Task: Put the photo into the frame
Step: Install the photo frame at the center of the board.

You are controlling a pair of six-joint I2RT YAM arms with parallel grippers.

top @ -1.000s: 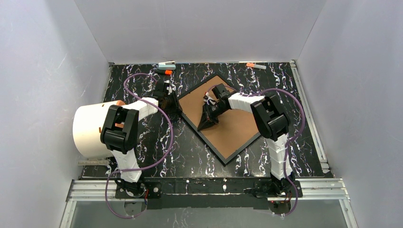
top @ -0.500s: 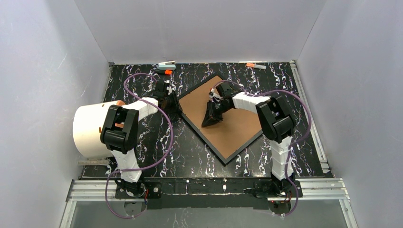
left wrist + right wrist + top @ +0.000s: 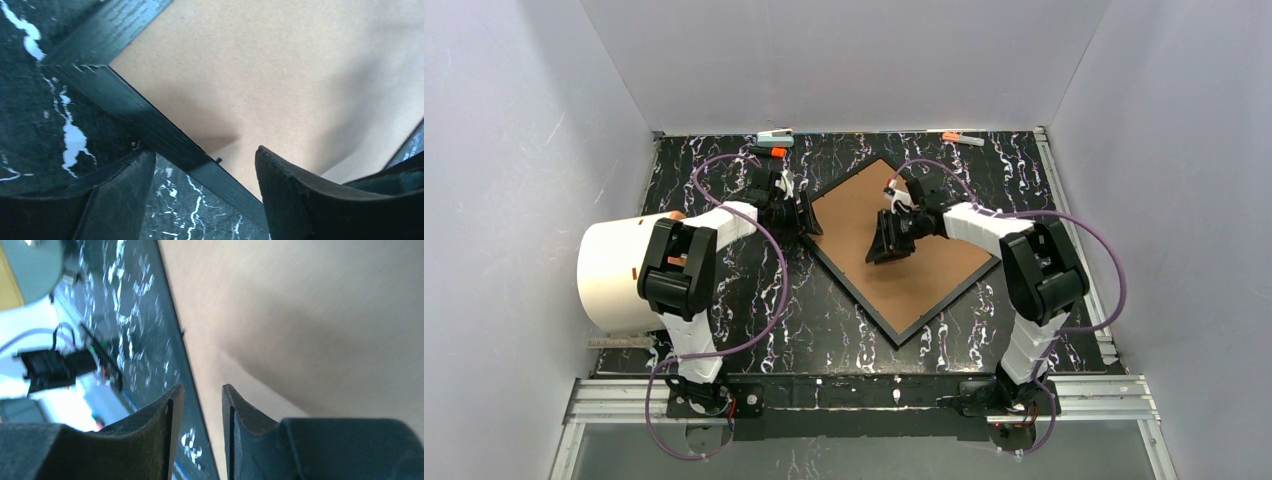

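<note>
The black frame (image 3: 854, 291) lies flat on the table, turned like a diamond, with the brown backing board (image 3: 929, 262) inside it. The photo is hidden in every view. My left gripper (image 3: 805, 214) is at the frame's left corner. In the left wrist view it (image 3: 205, 170) is open, and its jaws straddle the frame's black edge (image 3: 150, 125) beside the board (image 3: 280, 75). My right gripper (image 3: 887, 247) hovers over the board's left half. In the right wrist view it (image 3: 202, 390) is open by a narrow gap and holds nothing above the board (image 3: 310, 300).
A large white roll (image 3: 612, 275) stands at the table's left edge beside the left arm. Two clips (image 3: 774, 138) (image 3: 964, 138) and an orange-tipped item (image 3: 776, 152) lie along the back edge. White walls enclose the table on three sides.
My right gripper has moved right and a little back across the backing board. My left gripper has shifted slightly right, onto the frame's left corner. The frame has not visibly moved.
</note>
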